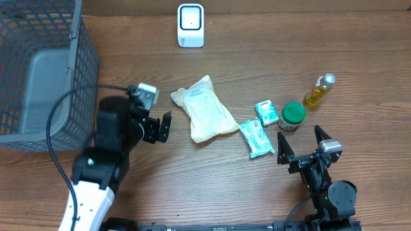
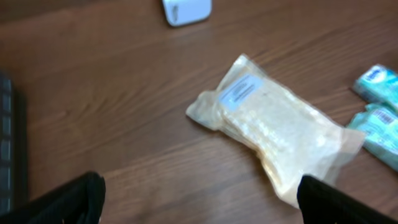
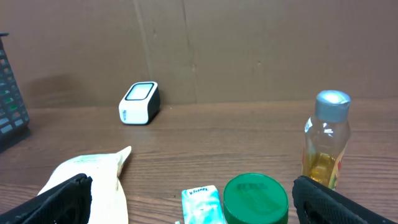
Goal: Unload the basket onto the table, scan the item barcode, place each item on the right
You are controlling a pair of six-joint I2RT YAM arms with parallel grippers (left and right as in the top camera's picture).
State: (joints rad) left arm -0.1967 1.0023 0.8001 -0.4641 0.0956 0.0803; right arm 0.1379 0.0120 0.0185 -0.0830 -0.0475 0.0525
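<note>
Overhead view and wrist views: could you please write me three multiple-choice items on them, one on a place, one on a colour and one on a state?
1. Where does the white scanner stand?
A. near the far edge of the table
B. in a gripper
C. on the floor

2. What colour is the lid of the jar?
A. red
B. green
C. blue

3. How is the left gripper?
A. open and empty
B. shut and empty
C. shut on an item

Answers:
1 A, since the overhead view shows it at the edge farthest from the robot.
2 B, since the round lid is plainly green in the overhead and right wrist views.
3 A, since the left wrist view shows its fingers wide apart, holding nothing.
</note>
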